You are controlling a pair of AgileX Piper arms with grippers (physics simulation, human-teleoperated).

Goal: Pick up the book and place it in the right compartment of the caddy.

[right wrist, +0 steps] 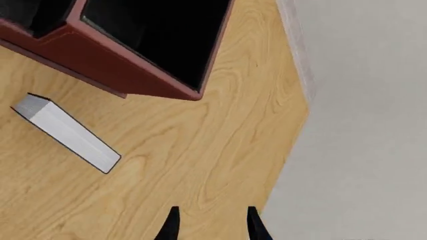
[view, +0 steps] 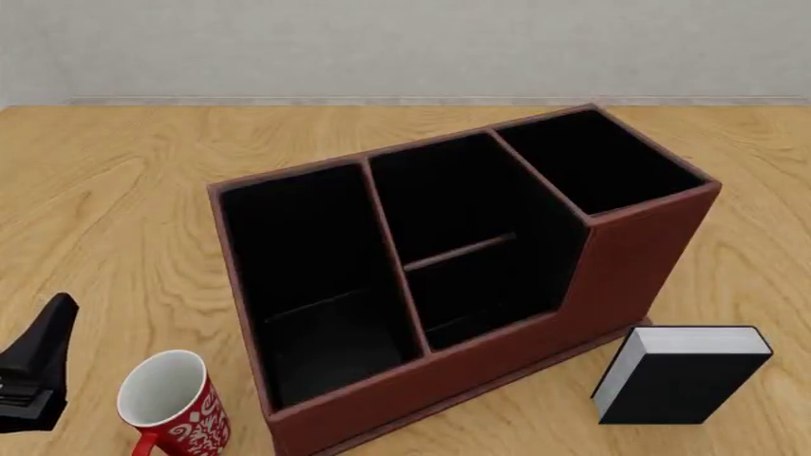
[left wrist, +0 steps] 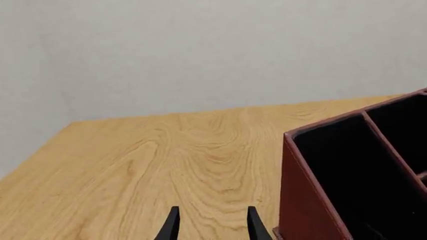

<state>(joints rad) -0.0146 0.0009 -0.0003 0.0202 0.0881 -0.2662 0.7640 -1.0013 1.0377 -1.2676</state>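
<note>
The small black book with white pages (view: pixel 681 373) stands just beside the big dark red box (view: pixel 633 256). Both end effectors (left wrist: pixel 210 225) (right wrist: pixel 210 225) are open, holding nothing.

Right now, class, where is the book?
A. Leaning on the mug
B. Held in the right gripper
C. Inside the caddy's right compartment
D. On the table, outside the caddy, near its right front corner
D: the book stands on the table just outside the caddy, no gripper touching it, and the right compartment is empty.
</note>
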